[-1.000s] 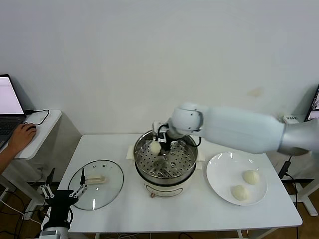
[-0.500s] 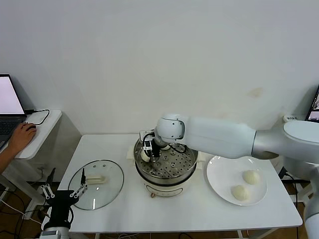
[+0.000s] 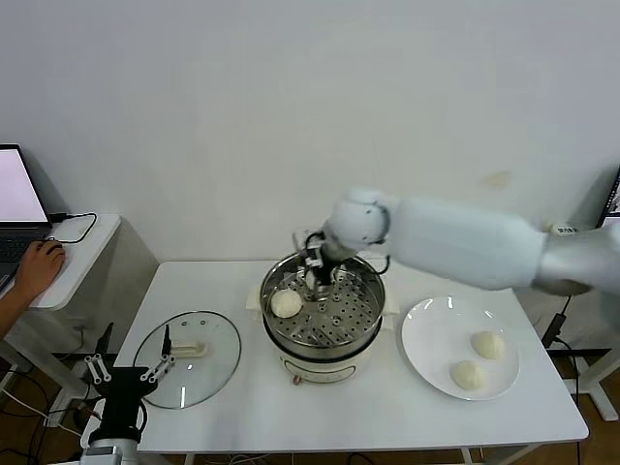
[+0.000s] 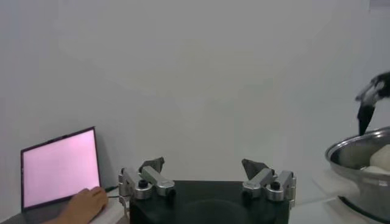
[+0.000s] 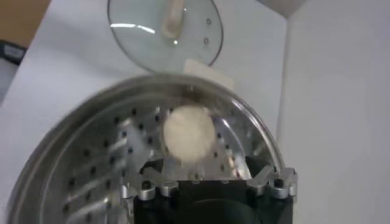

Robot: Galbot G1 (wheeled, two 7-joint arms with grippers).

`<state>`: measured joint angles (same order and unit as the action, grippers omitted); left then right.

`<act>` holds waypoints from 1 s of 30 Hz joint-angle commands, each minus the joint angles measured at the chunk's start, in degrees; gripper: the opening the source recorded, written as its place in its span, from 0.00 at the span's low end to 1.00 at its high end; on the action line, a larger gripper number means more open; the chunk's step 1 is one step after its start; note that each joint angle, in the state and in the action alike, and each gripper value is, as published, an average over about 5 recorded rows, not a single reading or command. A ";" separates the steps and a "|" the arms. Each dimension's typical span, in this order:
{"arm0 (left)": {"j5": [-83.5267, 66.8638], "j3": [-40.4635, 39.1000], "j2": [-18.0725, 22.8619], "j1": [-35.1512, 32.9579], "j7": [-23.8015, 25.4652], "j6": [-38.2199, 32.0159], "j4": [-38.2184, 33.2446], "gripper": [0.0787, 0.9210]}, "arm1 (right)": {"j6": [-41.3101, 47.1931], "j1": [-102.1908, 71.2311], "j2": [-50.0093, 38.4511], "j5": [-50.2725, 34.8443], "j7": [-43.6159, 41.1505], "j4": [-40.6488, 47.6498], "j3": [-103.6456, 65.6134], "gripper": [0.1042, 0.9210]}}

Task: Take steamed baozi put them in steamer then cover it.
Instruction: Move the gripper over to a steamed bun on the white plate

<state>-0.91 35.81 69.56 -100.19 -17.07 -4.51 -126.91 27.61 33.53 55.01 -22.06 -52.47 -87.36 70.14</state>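
Note:
One steamed baozi lies loose on the perforated floor of the steamer, on its left side. My right gripper hangs open just above the steamer's back rim, holding nothing. In the right wrist view that baozi rests on the steamer floor beyond the open right gripper, apart from both fingers. Two more baozi sit on the white plate at the right. The cover lies flat on the table at the left. My left gripper waits open past the table's front left corner.
A small side table at the far left carries a laptop and a person's hand. The left wrist view shows that laptop, the hand and the steamer's rim. A bare wall stands behind the table.
My right gripper has opened and let the baozi go onto the left of the steamer floor, then risen and moved back toward the far rim. The left arm has stayed put.

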 commanded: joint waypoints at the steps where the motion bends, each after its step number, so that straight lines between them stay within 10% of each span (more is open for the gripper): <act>1: 0.06 -0.37 -0.13 0.01 0.06 0.04 -0.02 0.88 | -8.47 6.17 -25.04 6.41 -11.65 -11.95 0.75 0.88; 15: 0.89 -1.22 -0.24 -0.69 0.14 -0.01 -0.65 0.88 | -15.94 -30.58 -46.43 26.43 -11.61 -14.90 -20.99 0.88; 30: 2.09 -1.05 1.18 -1.83 0.11 -0.02 -0.95 0.88 | -16.46 -49.66 -38.06 32.53 -8.22 -7.06 -34.11 0.88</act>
<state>1.02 34.75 70.63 -101.93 -16.97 -4.53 -127.94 12.44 -3.94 15.83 5.44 -61.28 -97.33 44.61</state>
